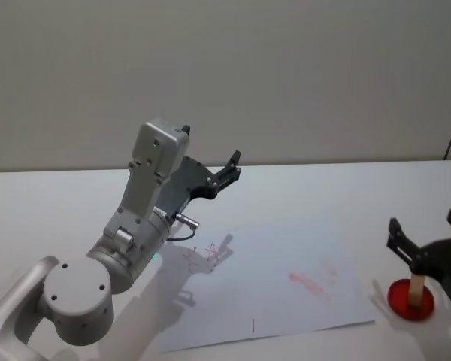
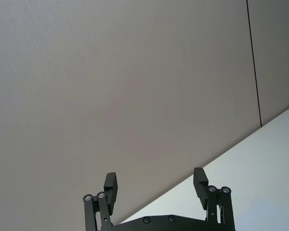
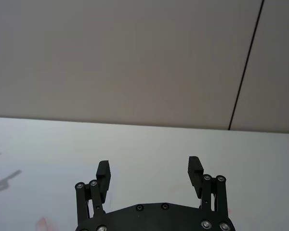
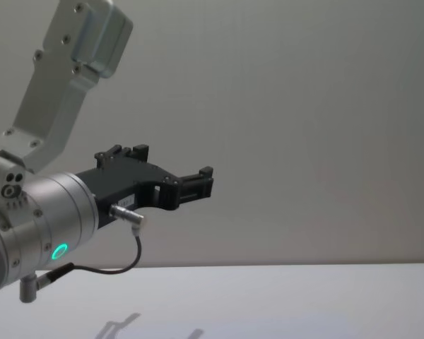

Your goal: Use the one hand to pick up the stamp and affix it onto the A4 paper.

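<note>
My right hand [image 1: 425, 229] hung spread apart near the stamp [image 1: 416, 288]; I judged it should straddle it squarely before closing. My left hand [image 1: 233, 164] idled raised, likewise spread.

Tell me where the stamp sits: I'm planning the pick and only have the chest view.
Observer: The small light-tan wooden stamp stands upright on a round red pad, on the table to the right of the white A4 paper.
Operator: Is the right gripper on it?
Observer: No. The black two-finger right gripper is open and empty, showing just above the stamp in the head view.
Operator: Where is the left gripper relative to the sheet?
Observer: The left gripper is raised, open, on the sheet's left side.
</note>
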Controlling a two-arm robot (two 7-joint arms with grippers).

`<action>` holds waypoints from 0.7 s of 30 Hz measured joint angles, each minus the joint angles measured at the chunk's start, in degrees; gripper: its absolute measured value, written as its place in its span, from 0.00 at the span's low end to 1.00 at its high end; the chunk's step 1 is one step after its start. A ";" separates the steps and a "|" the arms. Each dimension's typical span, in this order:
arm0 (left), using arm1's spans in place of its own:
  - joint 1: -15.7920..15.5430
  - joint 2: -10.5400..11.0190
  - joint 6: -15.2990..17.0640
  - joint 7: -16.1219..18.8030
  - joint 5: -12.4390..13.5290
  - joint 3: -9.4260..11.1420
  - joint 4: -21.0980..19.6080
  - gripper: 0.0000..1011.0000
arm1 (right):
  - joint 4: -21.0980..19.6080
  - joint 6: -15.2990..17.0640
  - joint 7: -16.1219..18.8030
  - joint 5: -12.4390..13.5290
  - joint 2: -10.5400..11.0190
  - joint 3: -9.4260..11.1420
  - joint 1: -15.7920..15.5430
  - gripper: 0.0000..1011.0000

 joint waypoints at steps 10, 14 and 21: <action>0.00 0.00 0.00 0.00 0.00 0.00 0.00 0.99 | -2.35 3.59 -4.13 -1.03 0.18 -0.25 -3.96 0.99; 0.00 0.00 0.00 0.00 0.00 0.00 0.00 0.99 | -2.51 5.46 -4.61 -1.36 -0.22 -0.41 -4.67 0.99; 0.00 0.00 0.00 0.00 0.00 0.00 0.00 0.99 | -2.30 8.30 -4.91 -1.86 -1.06 -0.58 -5.01 0.99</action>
